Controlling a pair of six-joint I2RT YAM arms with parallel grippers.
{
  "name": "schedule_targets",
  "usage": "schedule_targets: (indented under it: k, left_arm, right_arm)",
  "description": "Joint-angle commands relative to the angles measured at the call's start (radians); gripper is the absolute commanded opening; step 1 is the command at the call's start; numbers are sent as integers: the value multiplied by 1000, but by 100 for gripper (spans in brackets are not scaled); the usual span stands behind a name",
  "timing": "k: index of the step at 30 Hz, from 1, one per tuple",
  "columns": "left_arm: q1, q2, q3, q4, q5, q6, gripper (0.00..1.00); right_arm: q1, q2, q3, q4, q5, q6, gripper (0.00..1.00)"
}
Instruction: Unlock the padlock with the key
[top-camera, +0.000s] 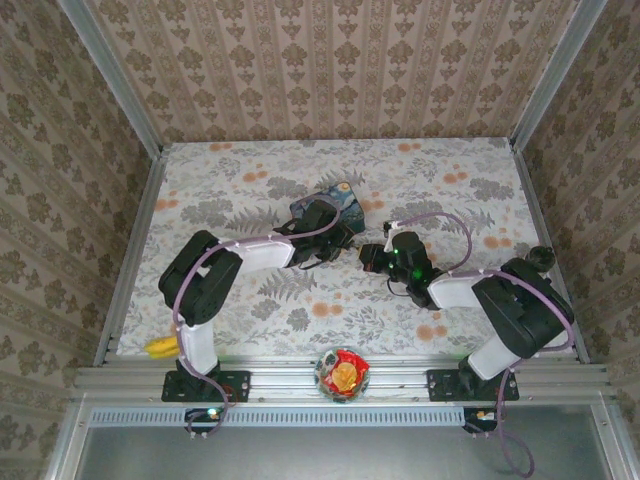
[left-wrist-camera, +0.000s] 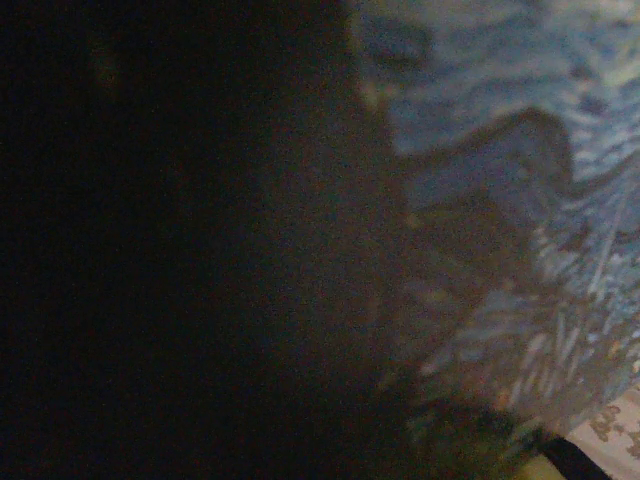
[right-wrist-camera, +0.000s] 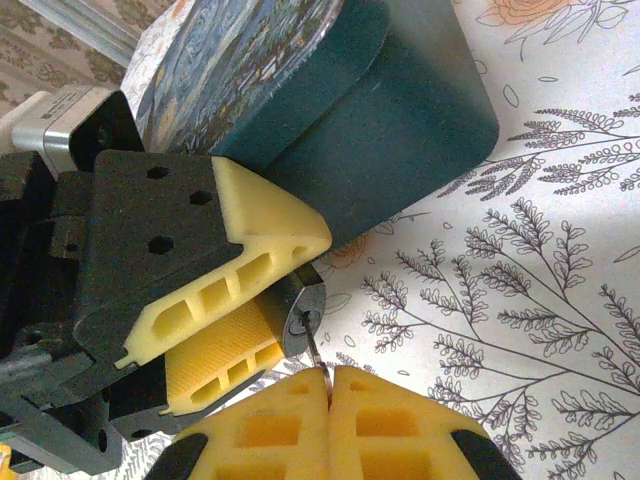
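Right wrist: padlock (right-wrist-camera: 301, 316) in left gripper (right-wrist-camera: 298, 296)

1 padlock (right-wrist-camera: 302, 306), 1 key (right-wrist-camera: 316, 357), 1 box (right-wrist-camera: 400, 130)

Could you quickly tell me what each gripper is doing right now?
Left gripper: closed on the padlock.
Right gripper: closed on the key.

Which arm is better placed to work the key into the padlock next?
Right. The right gripper is shut on the thin metal key, whose tip sits at the silvery face of the padlock. The left gripper is shut on the padlock, beside the blue box, so it should just hold steady.
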Motion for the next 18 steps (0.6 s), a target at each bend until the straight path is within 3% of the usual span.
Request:
schedule_targets:
  k: [1,8,14,18]
  left_arm:
    - [-40,48,19,-13,190,-115,0]
    - [-42,59,44,-30,220,-101,0]
    - [-41,60,34,-17,247,-113,0]
    - [-39,60,37,-10,256,-112,0]
  right_arm:
    - [8,39,-5,178,-37,42,0]
    - [-6,120,-34,340,-43,44,0]
    - [-55,265,-30,582,-146,91,0]
    - [-62,314,9,588,-187,100,0]
